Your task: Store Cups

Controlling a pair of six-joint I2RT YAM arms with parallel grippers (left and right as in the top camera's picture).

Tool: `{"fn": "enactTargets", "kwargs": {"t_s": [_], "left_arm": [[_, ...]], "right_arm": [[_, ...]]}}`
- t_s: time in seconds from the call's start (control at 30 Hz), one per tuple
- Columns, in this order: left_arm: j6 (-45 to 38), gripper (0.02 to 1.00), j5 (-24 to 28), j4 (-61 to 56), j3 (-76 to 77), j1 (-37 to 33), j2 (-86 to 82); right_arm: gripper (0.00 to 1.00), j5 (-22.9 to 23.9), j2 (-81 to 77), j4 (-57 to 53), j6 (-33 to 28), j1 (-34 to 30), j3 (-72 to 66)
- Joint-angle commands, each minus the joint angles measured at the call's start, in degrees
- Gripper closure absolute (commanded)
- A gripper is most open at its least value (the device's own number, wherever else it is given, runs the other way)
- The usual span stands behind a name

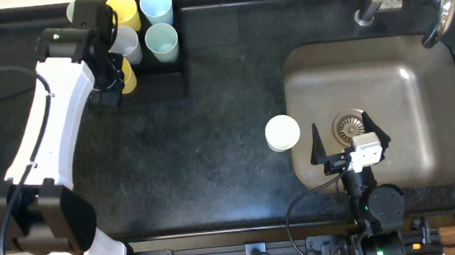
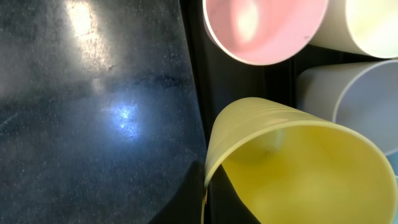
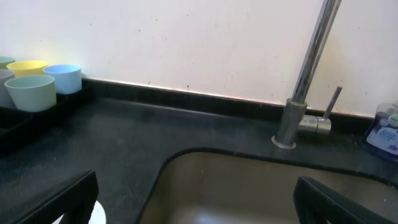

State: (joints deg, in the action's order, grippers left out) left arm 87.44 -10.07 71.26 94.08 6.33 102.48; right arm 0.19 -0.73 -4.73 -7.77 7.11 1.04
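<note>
Cups (image 1: 160, 41) grouped in black tray (image 1: 166, 85), far left; yellow cup (image 2: 298, 168) at tray's edge under left gripper (image 1: 116, 76), hold impossible to tell. White cup (image 1: 282, 133) beside sink (image 1: 287, 85) rim, near right gripper (image 1: 345, 134), jaws spread wide.

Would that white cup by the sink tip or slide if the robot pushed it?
The white plastic-looking cup is probably light, so a push would likely slide or topple it. Standing right beside the steel sink, it might fall in.

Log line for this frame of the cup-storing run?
left gripper: at black tray, close to yellow cup | right gripper: jaws open, over sink | white cup: on counter beside sink, not stored
</note>
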Motion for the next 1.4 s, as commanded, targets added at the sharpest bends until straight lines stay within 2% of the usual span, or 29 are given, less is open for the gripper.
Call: {"fn": "enactTargets", "kwargs": {"t_s": [0.03,0.73,0.9,1.1,1.23,1.3,1.4], "left_arm": [[1.6,0.982,-0.2,-0.1,0.0,-0.4,1.3],[2.6,0.98,-1.2,-5.0,-0.1,-0.4,10.1],[2.6,0.93,-1.5,-5.0,-0.1,-0.4,11.0],[2.6,0.735,-2.5,-5.0,-0.1,-0.4,10.1],[2.6,0.371,-5.5,-4.5,-0.1,-0.1,4.6],[2.6,0.235,-6.5,-4.1,-0.1,-0.1,0.5],[-0.7,0.088,-9.7,-4.9,-0.1,0.2,-7.7]], "right_arm": [[0.005,-0.6,0.5,0.3,-0.2,-0.3,-0.8],[0.005,-0.6,0.5,0.3,-0.2,-0.3,-0.8],[0.005,-0.6,0.5,0.3,-0.2,-0.3,-0.8],[0.003,-0.6,0.5,0.3,-0.2,-0.3,-0.8],[0.005,-0.6,0.5,0.3,-0.2,-0.3,-0.8],[0.003,-0.6,0.5,0.3,-0.2,-0.3,-0.8],[0.003,-0.6,0.5,0.3,-0.2,-0.3,-0.8]]}}
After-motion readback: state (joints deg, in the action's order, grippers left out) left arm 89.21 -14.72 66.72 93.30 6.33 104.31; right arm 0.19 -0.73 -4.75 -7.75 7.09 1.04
